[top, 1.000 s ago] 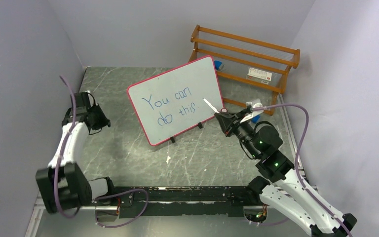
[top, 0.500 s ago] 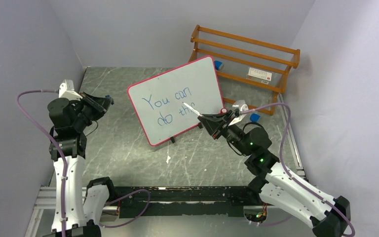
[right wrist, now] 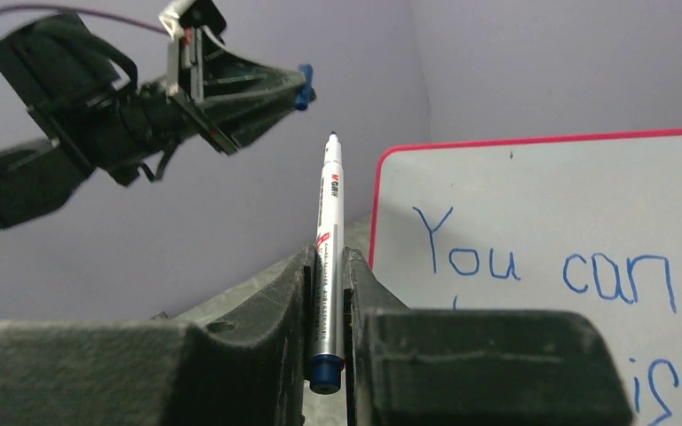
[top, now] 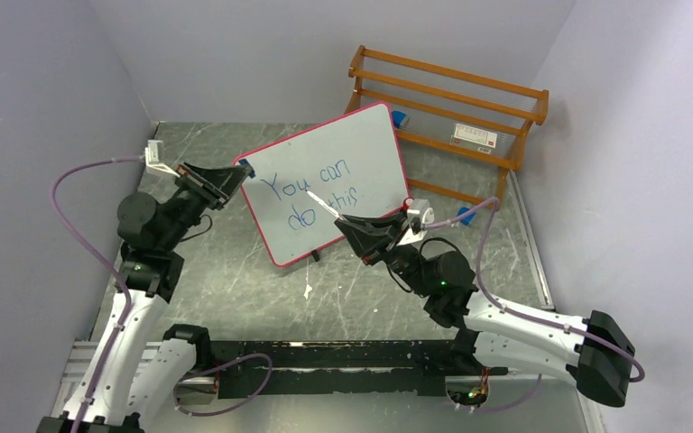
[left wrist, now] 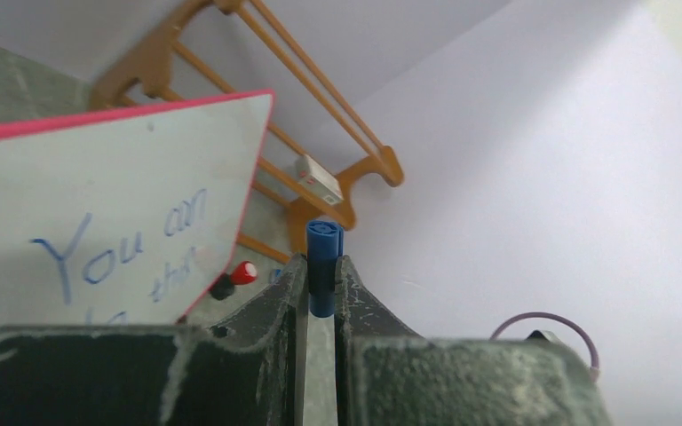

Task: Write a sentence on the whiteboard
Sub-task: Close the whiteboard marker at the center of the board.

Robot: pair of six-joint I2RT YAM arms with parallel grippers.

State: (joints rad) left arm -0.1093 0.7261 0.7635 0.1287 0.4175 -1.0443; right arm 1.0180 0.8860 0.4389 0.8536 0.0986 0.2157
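Note:
The whiteboard (top: 343, 149), white with a pink-red frame, stands tilted at the table's middle. The sentence (top: 311, 194) reads "You can do this" in blue, in two lines; it also shows in the right wrist view (right wrist: 542, 266) and the left wrist view (left wrist: 124, 248). My right gripper (top: 361, 236) is shut on a white marker (right wrist: 329, 240) with its tip uncapped, pointing up-left in front of the board (top: 318, 204). My left gripper (top: 230, 178) is shut on the blue marker cap (left wrist: 324, 262), raised at the board's left corner. The cap (right wrist: 303, 86) is a short way from the marker tip.
An orange wooden rack (top: 456, 104) stands behind the board at the back right, with a small box (top: 474, 137) on it. Grey walls close in left, back and right. A black rail (top: 343, 356) runs along the near edge.
My left arm rose and swung right, bringing the cap to the board's left corner. My right gripper moved left and nearer with the marker, off the end of "this".

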